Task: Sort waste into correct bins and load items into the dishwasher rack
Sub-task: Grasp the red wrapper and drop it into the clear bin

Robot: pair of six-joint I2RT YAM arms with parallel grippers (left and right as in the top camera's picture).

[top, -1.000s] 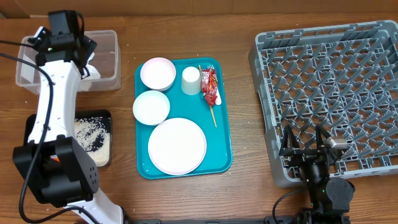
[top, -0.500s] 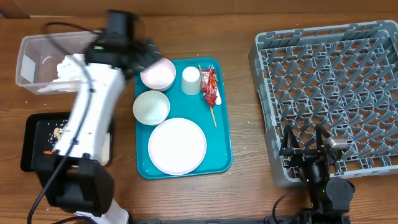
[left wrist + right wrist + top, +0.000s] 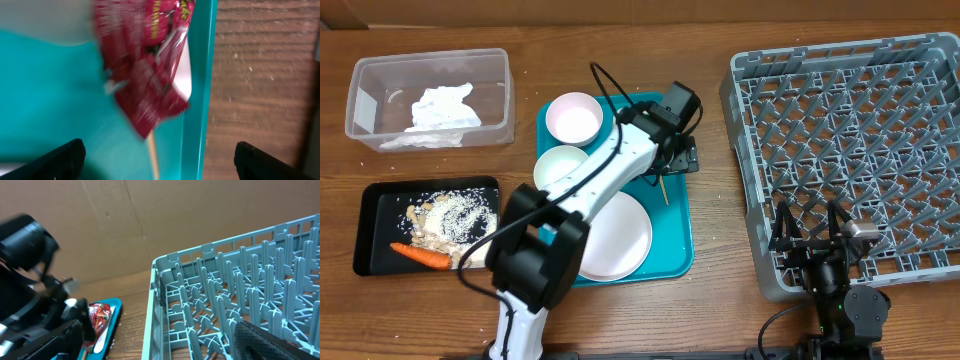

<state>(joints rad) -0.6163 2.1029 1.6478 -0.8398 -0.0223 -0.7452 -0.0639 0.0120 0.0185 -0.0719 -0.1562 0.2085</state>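
My left gripper (image 3: 672, 150) hangs open over the right side of the teal tray (image 3: 675, 255). In the left wrist view its fingers (image 3: 160, 162) flank the red snack wrapper (image 3: 145, 65), which lies on the white fork (image 3: 186, 80) above the wooden stick (image 3: 152, 155). Two white bowls (image 3: 572, 117) (image 3: 562, 170) and the white plate (image 3: 610, 235) sit on the tray; the cup is hidden under the arm. The clear tub (image 3: 365, 75) holds a white napkin (image 3: 442, 107). The black tray (image 3: 370, 255) holds rice, nuts and a carrot (image 3: 420, 256). My right gripper (image 3: 808, 228) is open at the front edge of the grey rack (image 3: 850, 140).
The right wrist view shows the rack's pegs (image 3: 225, 295), the wrapper (image 3: 98, 317) on the tray's edge and my left arm (image 3: 30, 245) at the left. A strip of bare wood (image 3: 712, 180) lies between tray and rack.
My left arm has swung from the clear tub at the far left across to the right side of the teal tray. A napkin now lies in the tub. The right arm has not moved.
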